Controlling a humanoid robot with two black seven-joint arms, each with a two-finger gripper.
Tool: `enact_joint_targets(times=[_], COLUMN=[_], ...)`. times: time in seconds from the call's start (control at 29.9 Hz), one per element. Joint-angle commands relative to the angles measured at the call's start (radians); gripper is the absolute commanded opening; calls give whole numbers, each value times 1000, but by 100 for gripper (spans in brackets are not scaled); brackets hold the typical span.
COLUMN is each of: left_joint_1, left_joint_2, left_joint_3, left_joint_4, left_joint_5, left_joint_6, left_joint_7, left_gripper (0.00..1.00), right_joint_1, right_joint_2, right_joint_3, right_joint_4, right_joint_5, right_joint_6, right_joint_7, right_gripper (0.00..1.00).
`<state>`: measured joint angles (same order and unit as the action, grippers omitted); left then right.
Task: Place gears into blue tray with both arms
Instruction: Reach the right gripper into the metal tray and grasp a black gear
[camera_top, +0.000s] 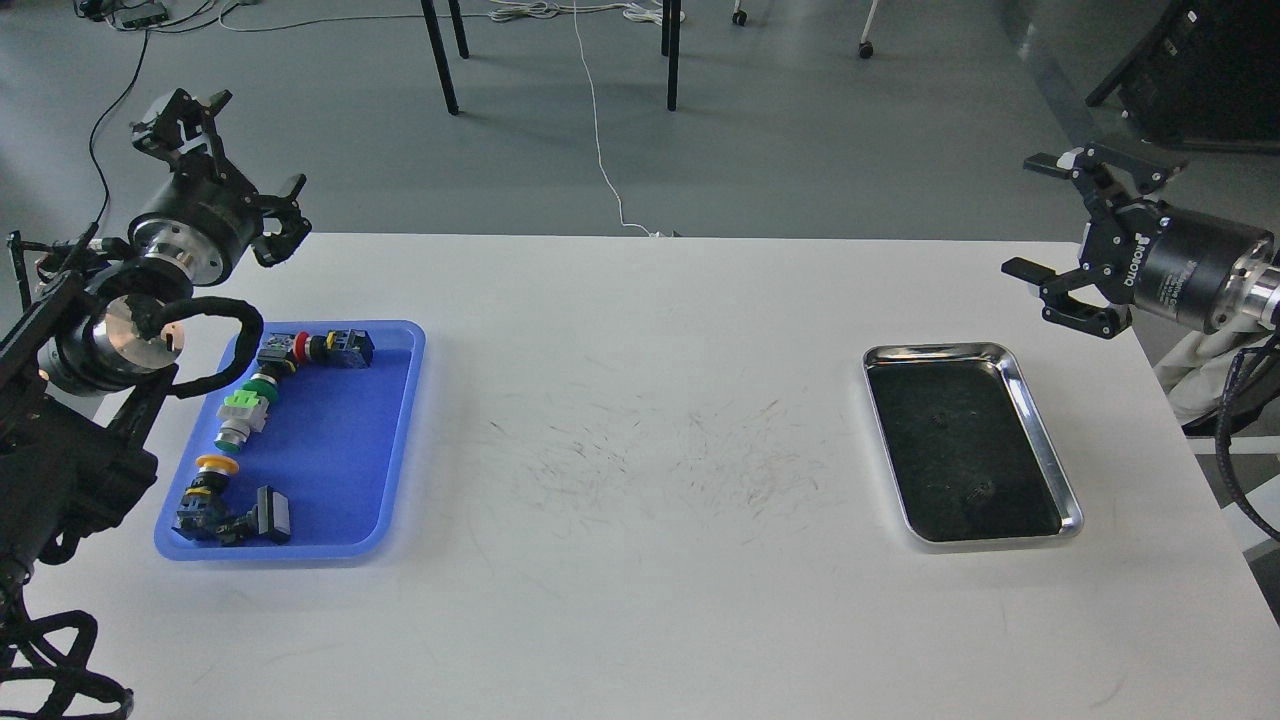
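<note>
White table (640, 400) fills most of the view, scuffed with fine dark marks at its centre; grey floor, chair legs and a white cable lie beyond its far edge. Positions below are given relative to the steel tray (1040, 440), which sits on the right part of the table with its long axis running from near to far, slightly skewed.

Inside the steel tray, on its dark lining, lie the two gears: far gear (940, 419) near the tray's middle, near gear (977, 490) toward its near end. Both are small and dark against the lining; their teeth and facing cannot be told.

Well to the left of the steel tray, across the scuffed centre, rests the blue tray (340, 460), its long axis likewise near to far. Along its left half runs a curved row of push-button switches (245, 420) with red, green and yellow caps; its right half is mostly bare, with a dark switch block near the far edge.

Right gripper (1062, 222) hangs above and just beyond the steel tray's far right corner, pointing left, jaws spread wide and holding nothing. Left gripper (232, 168) hangs far to the left of the steel tray, above the blue tray's far left corner, pointing away from the viewer, fingers wide apart and empty. Nothing lies between the two trays.
</note>
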<state>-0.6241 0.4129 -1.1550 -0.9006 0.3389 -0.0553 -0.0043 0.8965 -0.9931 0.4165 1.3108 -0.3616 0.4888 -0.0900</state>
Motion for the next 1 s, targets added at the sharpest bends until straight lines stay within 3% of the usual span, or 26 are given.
enact_joint_targets(times=[0.0, 0.1, 0.27, 0.64, 0.97], left_joint_1=[0, 0, -6, -8, -6], left_joint_2=[-2, 1, 6, 15, 23], left_joint_3=[0, 1, 4, 8, 8], left_joint_4=[0, 0, -3, -6, -6], left_joint_5=[2, 3, 6, 8, 8], left_joint_6=[2, 3, 3, 2, -1], left_joint_7=[0, 0, 1, 1, 1], left_gripper=[98, 98, 98, 98, 98], right_joint_1=[139, 244, 372, 285, 263], right_joint_2=[-41, -35, 33, 258, 402], right_joint_3=[-166, -353, -625, -654, -656], right_joint_4=[142, 163, 130, -182, -283], right_joint_5=[-296, -512, -804, -836, -829], right_joint_6=[0, 0, 0, -45, -95], right_joint_7=[-25, -62, -66, -57, -57], right_gripper=[99, 99, 99, 98, 98])
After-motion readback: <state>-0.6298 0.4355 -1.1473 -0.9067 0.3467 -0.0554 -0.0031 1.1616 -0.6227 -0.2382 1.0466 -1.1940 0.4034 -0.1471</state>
